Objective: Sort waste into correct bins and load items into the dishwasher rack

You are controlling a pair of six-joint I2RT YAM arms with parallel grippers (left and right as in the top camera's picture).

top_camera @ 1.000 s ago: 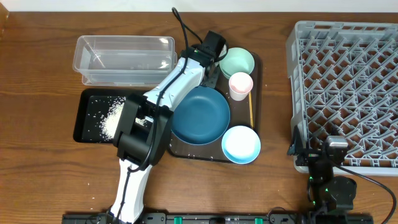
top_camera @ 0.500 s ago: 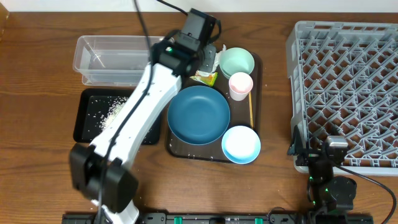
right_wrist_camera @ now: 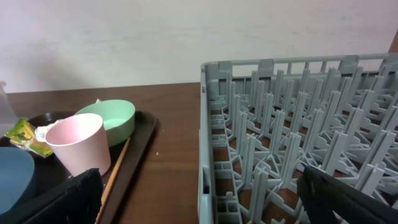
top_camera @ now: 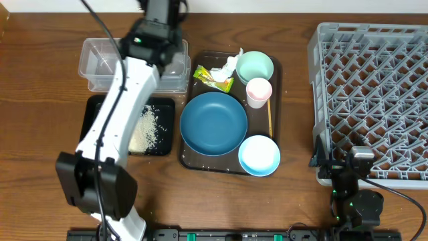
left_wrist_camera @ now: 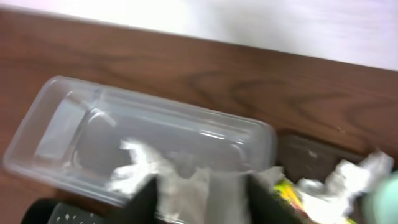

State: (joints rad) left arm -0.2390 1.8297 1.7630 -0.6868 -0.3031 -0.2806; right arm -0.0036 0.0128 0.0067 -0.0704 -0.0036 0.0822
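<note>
My left gripper (left_wrist_camera: 202, 200) hangs over the right end of the clear tub (left_wrist_camera: 93, 134), its jaws apart. A crumpled white paper (left_wrist_camera: 177, 186) lies blurred just below and between them, touching neither finger. Rice grains (top_camera: 146, 127) cover the black tray (top_camera: 93, 110). On the brown serving tray (top_camera: 275, 80) lie more crumpled paper (top_camera: 226, 65), a yellow-green wrapper (top_camera: 206, 75), the blue plate (top_camera: 214, 124), mint bowl (top_camera: 255, 67), pink cup (top_camera: 259, 92), light blue bowl (top_camera: 259, 155) and chopstick (top_camera: 270, 120). My right gripper (right_wrist_camera: 205, 205) stands open at the near left corner of the dishwasher rack (top_camera: 371, 100).
The left arm (top_camera: 110, 134) stretches across the black tray from the front edge to the tub. A strip of bare wood (top_camera: 297, 107) separates the serving tray from the rack. The rack holds nothing.
The left arm has swung from the serving tray's back corner leftward to over the clear tub, carrying white paper. Its jaws have parted from shut. The right arm is unmoved.
</note>
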